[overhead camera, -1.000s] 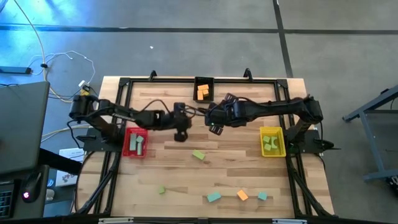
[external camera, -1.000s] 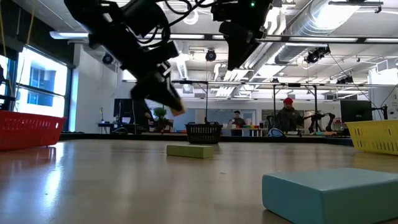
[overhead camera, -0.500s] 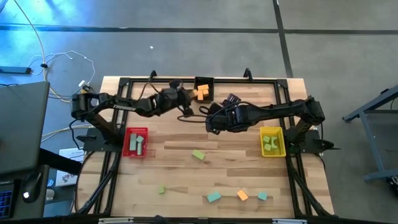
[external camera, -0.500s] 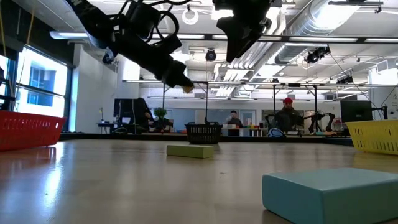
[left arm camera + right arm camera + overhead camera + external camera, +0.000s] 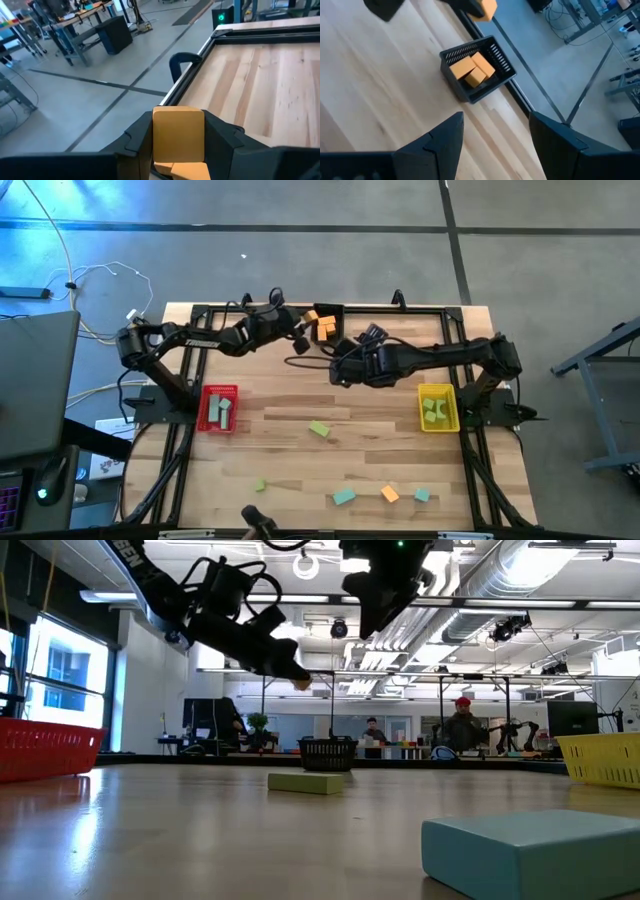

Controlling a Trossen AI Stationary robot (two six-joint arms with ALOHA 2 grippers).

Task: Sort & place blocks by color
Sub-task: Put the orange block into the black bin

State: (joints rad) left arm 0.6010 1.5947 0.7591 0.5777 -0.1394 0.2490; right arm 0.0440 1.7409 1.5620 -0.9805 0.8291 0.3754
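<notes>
- We see the left hand (image 5: 303, 321) raised above the worktop (image 5: 370, 440) near its far edge, just beside the black bin (image 5: 326, 324); its fingers are closed on an orange block (image 5: 178, 134), which fills the gap between them in the left wrist view.
- The black bin sits at the middle of the far edge and already holds orange blocks (image 5: 470, 69) — at least two, lying side by side.
- The right hand (image 5: 342, 368) hangs above the middle of the worktop, a little nearer than the black bin; its fingers (image 5: 437, 145) stand apart with nothing between them.
- The red bin (image 5: 220, 408) stands by the left edge with pale green blocks (image 5: 222, 411) in it; the yellow bin (image 5: 437, 407) stands by the right edge with yellow-green blocks (image 5: 433, 412) inside.
- Loose on the worktop: a yellow-green block (image 5: 319, 428) near the centre, and a smaller yellow-green block (image 5: 259, 485) toward the near-left corner.
- Along the near edge lie a teal block (image 5: 343, 497), an orange block (image 5: 390, 494) and a second teal block (image 5: 422, 495) — in a row, apart from one another.
</notes>
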